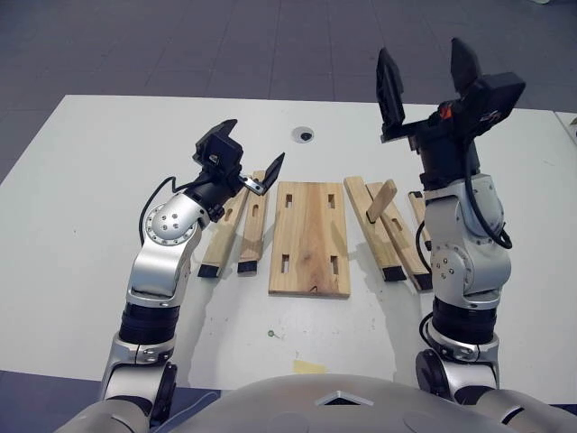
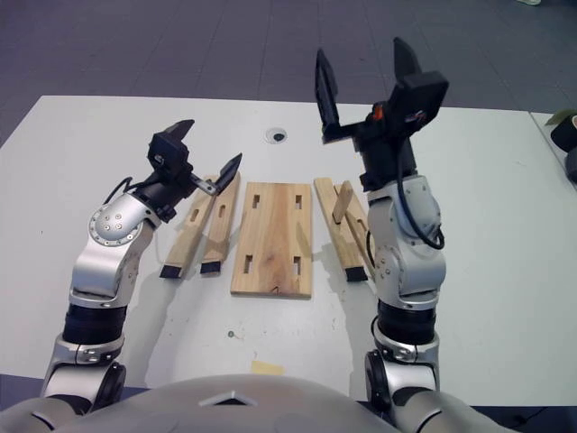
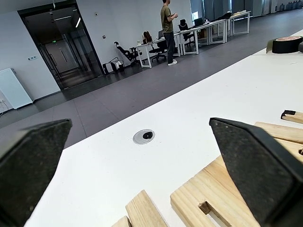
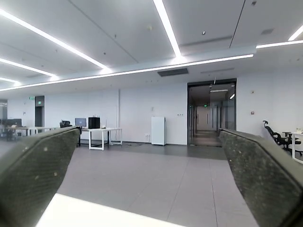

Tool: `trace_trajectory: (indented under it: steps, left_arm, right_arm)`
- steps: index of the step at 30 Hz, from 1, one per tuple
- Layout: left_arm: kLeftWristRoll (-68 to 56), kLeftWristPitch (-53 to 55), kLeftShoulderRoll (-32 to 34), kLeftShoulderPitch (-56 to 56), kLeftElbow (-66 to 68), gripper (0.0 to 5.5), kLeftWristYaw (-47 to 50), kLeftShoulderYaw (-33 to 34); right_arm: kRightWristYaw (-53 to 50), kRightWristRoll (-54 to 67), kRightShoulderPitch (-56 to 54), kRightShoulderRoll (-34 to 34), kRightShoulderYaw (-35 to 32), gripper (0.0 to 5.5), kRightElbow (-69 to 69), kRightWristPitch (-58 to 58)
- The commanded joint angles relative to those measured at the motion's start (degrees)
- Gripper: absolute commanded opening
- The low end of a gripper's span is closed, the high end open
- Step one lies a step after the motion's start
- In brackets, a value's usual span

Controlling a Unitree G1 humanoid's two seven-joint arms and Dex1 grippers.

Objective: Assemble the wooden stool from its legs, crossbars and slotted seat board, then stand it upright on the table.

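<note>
While one crossbar is already fitted into a leg, both claws hang wide and empty.
The seat board [image 1: 309,236] lies flat, slots up, with two legs [image 1: 254,221] just left of it, more legs [image 1: 383,236] just right, and a short crossbar [image 1: 380,200] standing upright in one of those. Low over the pieces left of the board, the left claw [image 1: 251,149] could shove them askew; the right claw [image 1: 428,77], raised high beyond the board's right side, might topple the crossbar.

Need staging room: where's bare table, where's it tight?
Bare: table left of the left legs, right of the right legs, and near strip before the seat board. Tight: centre, legs flanking board; left pincer, right pincer open overhead.
</note>
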Motion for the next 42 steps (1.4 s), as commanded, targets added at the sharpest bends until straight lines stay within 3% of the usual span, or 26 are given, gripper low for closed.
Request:
trace_trajectory:
  steps: [1,8,16,21,25,32,36,42]
  left_arm:
    - [0.08,0.43,-0.21,0.19,-0.11,5.4,0.1,-0.12]
    - [0.0,1.51,-0.28,0.31,-1.47,5.4,0.09,-0.53]
    - [0.08,2.39,-1.89,1.77,-2.53,5.4,0.73,-1.6]
    - [-0.02,2.78,-1.54,2.49,-3.02,5.4,0.6,-1.49]
    - [-0.38,3.56,-0.84,4.24,-4.35,5.4,0.39,-0.81]
    - [-0.22,4.18,-0.52,6.69,-5.36,5.4,0.23,-0.69]
    - [0.19,4.08,-0.48,7.18,-5.42,5.4,0.07,-1.15]
    - [0.44,4.0,-0.2,7.54,-5.34,5.4,-0.25,-1.42]
  right_arm:
    - [-0.03,-1.28,2.71,0.06,1.63,5.39,3.44,2.34]
    - [-0.4,-2.26,11.42,0.73,4.64,5.39,9.37,11.18]
    - [1.08,2.4,6.93,3.46,0.45,5.39,5.79,4.03]
    - [4.34,9.79,7.6,4.8,-0.04,5.39,-3.8,0.11]
    - [5.41,16.52,13.52,2.95,0.67,5.39,-11.94,3.69]
    - [8.35,19.35,30.22,-2.04,0.59,5.39,-10.3,9.31]
    - [8.82,16.72,34.42,-4.27,2.82,5.39,-7.58,11.14]
    - [4.27,15.9,37.03,-2.34,1.61,5.39,-3.98,13.23]
